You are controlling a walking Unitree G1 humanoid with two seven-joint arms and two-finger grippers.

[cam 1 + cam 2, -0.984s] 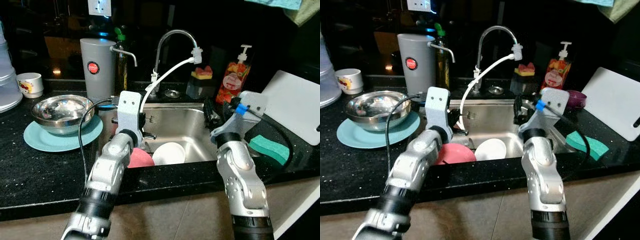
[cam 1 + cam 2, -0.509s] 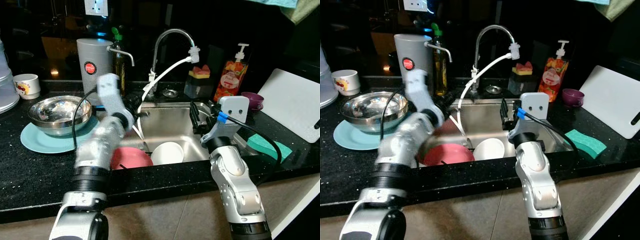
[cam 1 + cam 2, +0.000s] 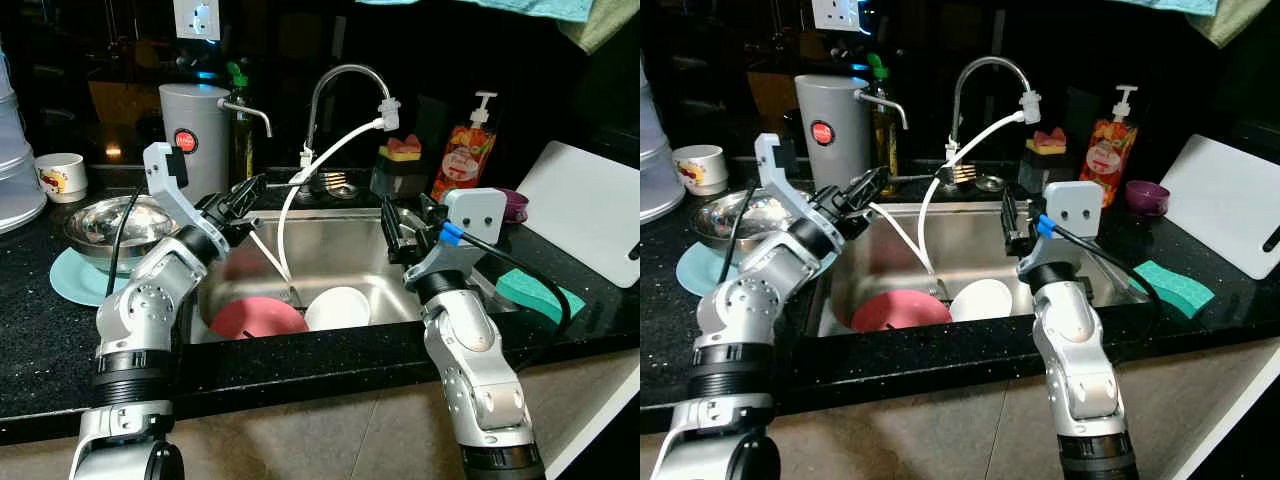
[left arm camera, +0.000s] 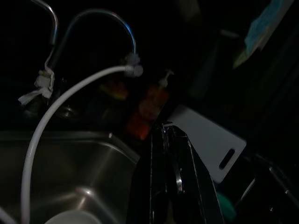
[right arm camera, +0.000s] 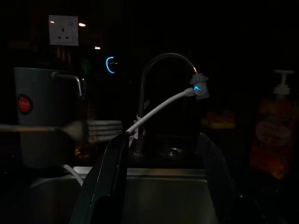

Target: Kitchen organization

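Left gripper (image 3: 250,192) raised over sink (image 3: 340,250)

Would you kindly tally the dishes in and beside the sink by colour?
Pink: 1, the plate in the sink.
White: 2, the bowl in the sink and the cup on the counter.
Steel: 1, the mixing bowl.
Teal: 1, the plate under it.
Purple: 1, the small cup.
Total: 6.
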